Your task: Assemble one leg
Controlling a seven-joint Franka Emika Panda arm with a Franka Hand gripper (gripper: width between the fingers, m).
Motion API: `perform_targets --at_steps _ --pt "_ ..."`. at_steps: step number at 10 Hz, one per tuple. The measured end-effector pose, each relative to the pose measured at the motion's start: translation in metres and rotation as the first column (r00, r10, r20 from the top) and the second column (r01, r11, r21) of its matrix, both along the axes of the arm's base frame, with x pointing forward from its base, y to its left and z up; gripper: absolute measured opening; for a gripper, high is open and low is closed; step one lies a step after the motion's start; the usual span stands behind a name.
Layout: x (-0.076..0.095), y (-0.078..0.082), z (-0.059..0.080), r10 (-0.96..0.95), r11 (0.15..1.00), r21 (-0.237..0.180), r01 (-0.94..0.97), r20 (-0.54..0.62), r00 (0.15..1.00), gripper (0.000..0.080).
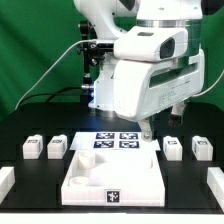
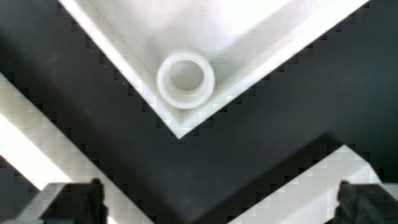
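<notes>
The large white square panel point(image 1: 110, 175) lies on the black table at the front centre. Four small white legs with marker tags stand in a row behind it: two on the exterior view's left point(image 1: 33, 147) point(image 1: 58, 147) and two on the right point(image 1: 172, 147) point(image 1: 202, 148). My gripper point(image 1: 148, 130) hangs above the panel's near right corner. In the wrist view, that corner of the panel point(image 2: 267, 40) shows with its round socket point(image 2: 187, 80). My gripper point(image 2: 217, 205) is open and empty there, with its dark fingertips point(image 2: 71, 205) far apart. No leg shows in the wrist view.
The marker board point(image 1: 115, 140) lies flat just behind the panel. White blocks sit at the table's front left point(image 1: 5, 182) and front right point(image 1: 215, 185). The arm's bulky white body point(image 1: 150, 70) hangs over the middle.
</notes>
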State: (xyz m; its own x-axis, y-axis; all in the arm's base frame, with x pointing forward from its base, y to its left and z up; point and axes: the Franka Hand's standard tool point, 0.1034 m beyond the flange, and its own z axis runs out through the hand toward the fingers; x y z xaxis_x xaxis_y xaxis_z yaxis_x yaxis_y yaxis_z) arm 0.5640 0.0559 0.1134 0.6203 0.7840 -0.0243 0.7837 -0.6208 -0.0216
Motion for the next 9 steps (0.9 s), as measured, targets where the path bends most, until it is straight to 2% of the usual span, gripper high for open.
perform_targets --at_steps 8,9 --pt "-0.002 0.000 -0.002 0.027 1.000 0.002 -0.027 0.003 1.000 0.0650" --pt "-0.017 0.000 -0.010 0.038 0.999 0.003 -0.038 0.008 0.999 0.0650"
